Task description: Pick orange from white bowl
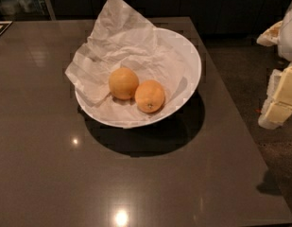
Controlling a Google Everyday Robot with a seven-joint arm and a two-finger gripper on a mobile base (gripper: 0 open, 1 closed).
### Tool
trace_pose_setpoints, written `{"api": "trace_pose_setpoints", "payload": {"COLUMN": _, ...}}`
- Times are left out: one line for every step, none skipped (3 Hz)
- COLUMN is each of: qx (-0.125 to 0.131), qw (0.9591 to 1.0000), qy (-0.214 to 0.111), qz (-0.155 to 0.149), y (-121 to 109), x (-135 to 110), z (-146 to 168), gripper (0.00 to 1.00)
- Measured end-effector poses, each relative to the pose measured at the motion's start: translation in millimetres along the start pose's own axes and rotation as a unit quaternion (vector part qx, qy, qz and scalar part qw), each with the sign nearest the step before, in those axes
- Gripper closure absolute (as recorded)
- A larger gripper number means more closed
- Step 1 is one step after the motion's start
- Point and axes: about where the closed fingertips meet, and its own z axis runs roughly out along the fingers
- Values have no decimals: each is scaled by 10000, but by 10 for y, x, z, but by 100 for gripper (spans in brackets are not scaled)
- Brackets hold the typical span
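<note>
The orange [150, 96] has deeper orange skin and a small dark stem dimple. It lies in the white bowl [193, 56] on crumpled white paper [122, 37], touching a paler, yellower fruit [123, 83] to its left. The bowl stands on the dark table, right of the middle. My gripper [279, 100] shows as cream and white parts at the far right edge of the camera view. It is off the table's right side, well apart from the bowl, and holds nothing that I can see.
The dark glossy table [41, 150] spreads to the left and in front of the bowl. Its right edge runs diagonally between the bowl and the gripper, with dark floor [240, 65] beyond. The paper sticks up past the bowl's back-left rim.
</note>
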Motion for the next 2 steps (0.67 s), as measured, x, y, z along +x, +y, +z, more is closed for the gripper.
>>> {"api": "trace_pose_setpoints", "payload": {"qx": 29, "qw": 10000, "qy": 8, "qz": -2, "y": 0, "x": -7, "z": -11, "gripper": 0}}
{"api": "trace_pose_setpoints", "payload": {"qx": -73, "qw": 9996, "qy": 271, "qz": 64, "y": 6, "x": -144, "z": 1, "gripper": 0}}
